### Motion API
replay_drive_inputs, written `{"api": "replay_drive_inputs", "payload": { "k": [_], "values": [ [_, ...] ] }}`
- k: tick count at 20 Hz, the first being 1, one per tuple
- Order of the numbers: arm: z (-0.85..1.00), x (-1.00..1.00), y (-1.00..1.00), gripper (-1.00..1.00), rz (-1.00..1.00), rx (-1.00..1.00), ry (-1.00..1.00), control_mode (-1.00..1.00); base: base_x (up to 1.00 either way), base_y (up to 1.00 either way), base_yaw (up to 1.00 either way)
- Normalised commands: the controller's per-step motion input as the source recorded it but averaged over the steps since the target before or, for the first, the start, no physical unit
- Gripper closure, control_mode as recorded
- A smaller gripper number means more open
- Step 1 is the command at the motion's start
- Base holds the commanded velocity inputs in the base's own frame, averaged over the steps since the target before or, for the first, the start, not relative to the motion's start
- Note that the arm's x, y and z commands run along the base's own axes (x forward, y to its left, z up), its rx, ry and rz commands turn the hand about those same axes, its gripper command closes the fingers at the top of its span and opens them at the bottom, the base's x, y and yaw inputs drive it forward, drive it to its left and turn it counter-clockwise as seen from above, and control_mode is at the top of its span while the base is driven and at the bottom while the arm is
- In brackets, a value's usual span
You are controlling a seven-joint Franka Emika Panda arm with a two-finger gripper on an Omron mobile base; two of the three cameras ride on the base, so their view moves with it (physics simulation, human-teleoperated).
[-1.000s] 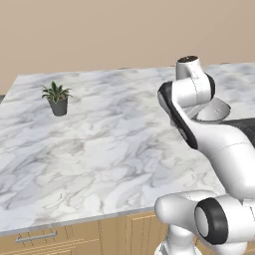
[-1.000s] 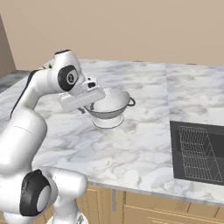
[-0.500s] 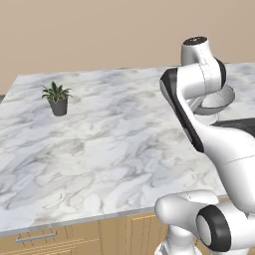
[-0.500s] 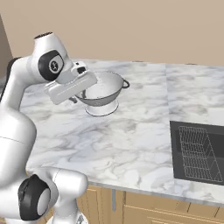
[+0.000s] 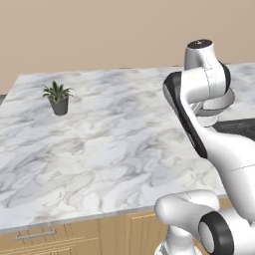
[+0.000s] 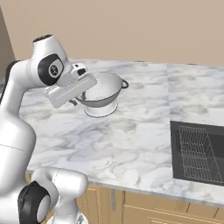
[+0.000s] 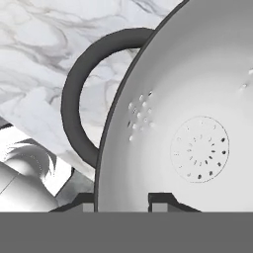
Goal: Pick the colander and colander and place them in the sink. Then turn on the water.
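Whitish colander (image 6: 101, 94) is lifted off the marble surface (image 6: 144, 131), jaws clamped on its near rim, one tip (image 7: 160, 200) inside the bowl. It hangs tilted, dark loop handle (image 7: 81, 104) out to the side. Judgement: carry it right toward the black sink (image 6: 199, 151), keeping it high enough to pass the basin edge, then lower without swinging. Wire rack (image 6: 197, 151) sits in the sink, so set it beside that. Surface between is bare; potted plant (image 5: 59, 97) is far left, well apart.

I see one colander (image 6: 104, 92), one little plant (image 5: 59, 97), one wire rack (image 6: 200, 151) and one sink (image 6: 176, 151).
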Motion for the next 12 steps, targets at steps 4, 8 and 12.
{"api": "replay_drive_inputs", "payload": {
  "k": [4, 8, 12],
  "values": [
    [0.0, 0.0, 0.0, 1.0, 0.0, 0.0, 0.0, 1.0, -0.52, -0.72, 0.03],
    [0.0, 0.0, 0.0, 1.0, 0.0, 0.0, 0.0, 1.0, -0.56, -0.8, 0.0],
    [0.0, 0.0, 0.0, 1.0, 0.0, 0.0, 0.0, 1.0, -0.35, -0.79, 0.0]
  ]
}}
